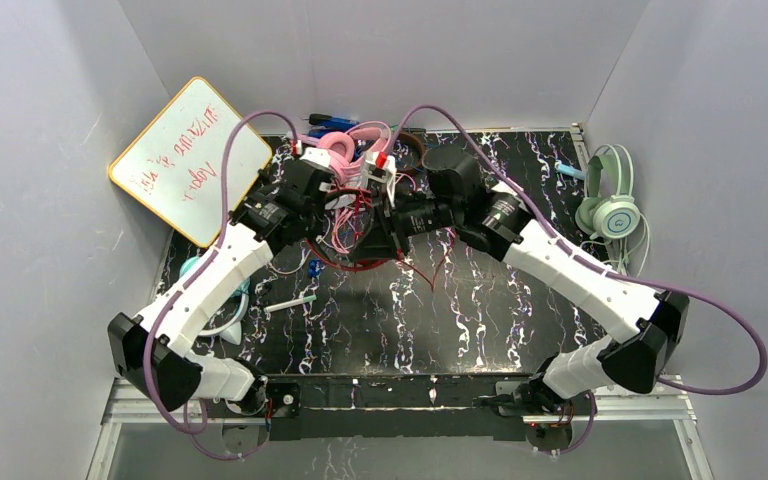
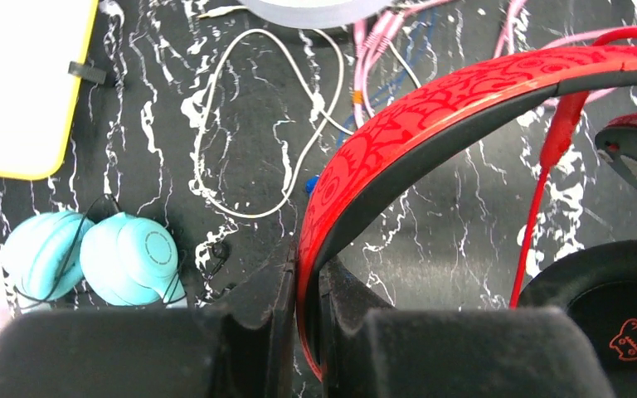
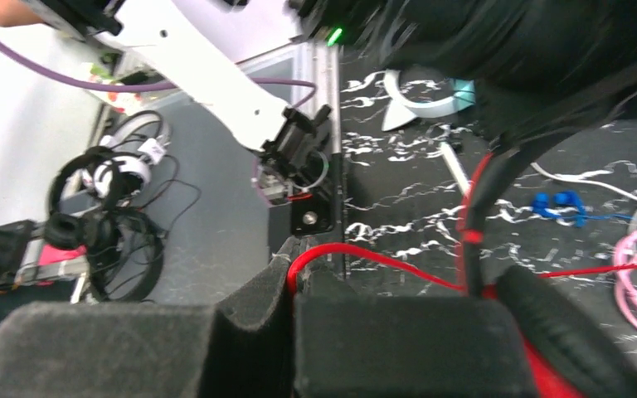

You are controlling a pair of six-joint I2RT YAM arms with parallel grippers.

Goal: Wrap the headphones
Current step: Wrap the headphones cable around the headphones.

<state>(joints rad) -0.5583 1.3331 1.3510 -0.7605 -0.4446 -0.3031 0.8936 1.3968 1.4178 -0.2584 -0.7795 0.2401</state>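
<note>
Red headphones point(image 1: 352, 228) are held in the air above the middle of the desk point(image 1: 480, 320), between the 2 wrists. The left fingers point(image 2: 289, 290) are clamped on the patterned red headband point(image 2: 431, 108) near 1 end. The right fingers point(image 3: 280, 278) are pinched together on the red cord point(image 3: 381, 259), which loops out of the grip toward the black ear pad point(image 3: 564, 340).

Step in hand, as judged: winding the cord, with the left arm as anchor and the right arm as feeder. No finished turn around the headband can be made out.

Next move calls for:
- a steady left grip, headband kept off the clutter;
- the right arm leading the cord around the band under light tension;
- clearance between the 2 wrists, which work very close together.

Surroundings:
- Pink headphones point(image 1: 340, 150) lie just behind the work point; their pink cords point(image 2: 373, 41) trail near the headband.
- A loose white cable point(image 2: 257, 124) and a blue lead point(image 3: 560, 203) lie on the desk nearby; either could snag.
- Teal headphones point(image 2: 124, 261) rest at the left, near a whiteboard point(image 1: 190, 160).
- Mint headphones point(image 1: 610, 205) sit at the right wall, well apart.
</note>
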